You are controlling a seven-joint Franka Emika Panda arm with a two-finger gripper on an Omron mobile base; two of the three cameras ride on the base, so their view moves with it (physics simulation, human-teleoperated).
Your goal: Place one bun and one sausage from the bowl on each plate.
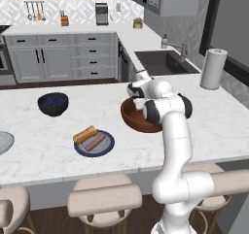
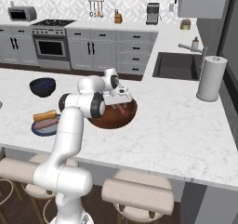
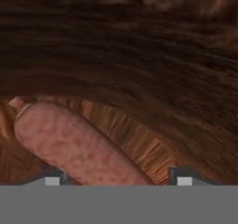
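In the left base view, we see our gripper (image 1: 141,102) lowered into the wooden bowl (image 1: 130,117), the blue plate (image 1: 108,148) already holding 1 bun (image 1: 84,134) and 1 sausage (image 1: 96,142). In the hand view a sausage (image 3: 74,146) lies between our fingertips (image 3: 52,180), jaws partly open, a grip we cannot tell; we should close squarely across its middle before lifting.

The tool (image 3: 118,179) is deep inside the bowl (image 1: 130,120); its wall rises close ahead, and a sausage (image 3: 69,146) lies between the fingertips. The table (image 1: 44,155) around is open.

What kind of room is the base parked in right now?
A home kitchen, by the look of it: a marble-look island counter with stools, a sink with a tap, and a stove among grey cabinets.
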